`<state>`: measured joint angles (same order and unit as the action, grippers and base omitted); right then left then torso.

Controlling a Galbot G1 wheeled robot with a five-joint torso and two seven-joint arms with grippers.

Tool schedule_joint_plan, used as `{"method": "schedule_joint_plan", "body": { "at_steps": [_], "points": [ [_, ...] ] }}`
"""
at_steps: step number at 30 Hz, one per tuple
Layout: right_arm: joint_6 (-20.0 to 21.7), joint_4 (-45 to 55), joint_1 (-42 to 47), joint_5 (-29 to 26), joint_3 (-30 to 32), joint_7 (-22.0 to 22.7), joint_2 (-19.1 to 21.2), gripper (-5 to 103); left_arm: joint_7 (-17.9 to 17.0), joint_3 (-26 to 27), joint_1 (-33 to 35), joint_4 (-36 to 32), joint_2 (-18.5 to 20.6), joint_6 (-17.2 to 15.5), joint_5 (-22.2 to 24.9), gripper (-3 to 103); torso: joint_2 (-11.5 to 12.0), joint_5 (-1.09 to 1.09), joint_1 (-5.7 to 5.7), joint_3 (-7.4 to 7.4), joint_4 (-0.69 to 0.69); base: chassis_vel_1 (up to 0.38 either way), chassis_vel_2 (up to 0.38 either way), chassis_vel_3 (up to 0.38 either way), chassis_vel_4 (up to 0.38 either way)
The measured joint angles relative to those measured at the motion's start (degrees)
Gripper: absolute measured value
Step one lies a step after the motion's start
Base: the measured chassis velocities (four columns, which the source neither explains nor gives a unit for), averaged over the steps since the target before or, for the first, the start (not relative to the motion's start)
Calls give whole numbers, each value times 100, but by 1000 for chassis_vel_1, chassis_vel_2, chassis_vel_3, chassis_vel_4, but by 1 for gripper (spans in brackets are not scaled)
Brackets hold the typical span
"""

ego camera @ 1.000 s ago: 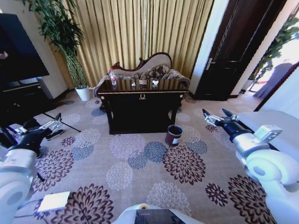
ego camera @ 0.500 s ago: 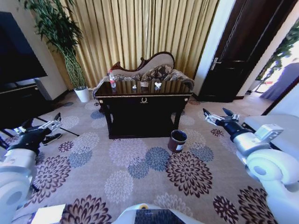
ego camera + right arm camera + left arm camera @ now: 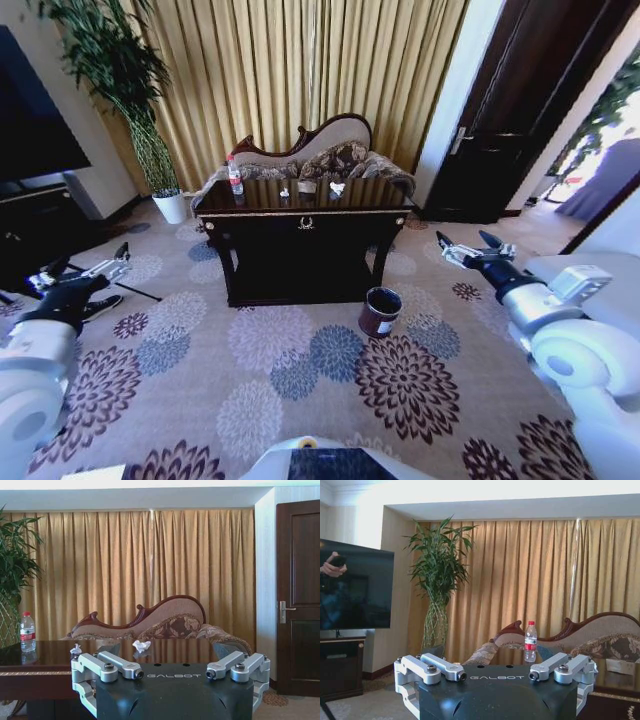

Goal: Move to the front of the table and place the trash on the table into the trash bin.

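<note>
I had rolled closer: the bench (image 3: 305,205) sat larger at twelve o'clock, bin (image 3: 380,311) at one. Both end effectors, left (image 3: 82,270) and right (image 3: 474,244), hung released, empty.

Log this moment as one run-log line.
phase: facing table | left gripper: open, empty | right gripper: open, empty | bottle, paper scraps on table | trash bin on carpet

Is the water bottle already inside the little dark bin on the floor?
No, the water bottle stands upright on the table, while the trash bin sits on the carpet beside it.
</note>
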<state>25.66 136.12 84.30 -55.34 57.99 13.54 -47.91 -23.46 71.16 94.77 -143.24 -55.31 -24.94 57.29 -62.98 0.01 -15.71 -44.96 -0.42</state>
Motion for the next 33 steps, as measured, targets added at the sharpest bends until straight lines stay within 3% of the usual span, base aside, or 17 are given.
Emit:
{"method": "schedule_joint_plan", "body": {
  "at_steps": [33],
  "points": [
    [-5,-27,-34,1,-18,-2,30,100,5,-19,1,0,-20,10,-3,100,-1,-1,1,1,0,-158,159,156,-163]
  ]
}}
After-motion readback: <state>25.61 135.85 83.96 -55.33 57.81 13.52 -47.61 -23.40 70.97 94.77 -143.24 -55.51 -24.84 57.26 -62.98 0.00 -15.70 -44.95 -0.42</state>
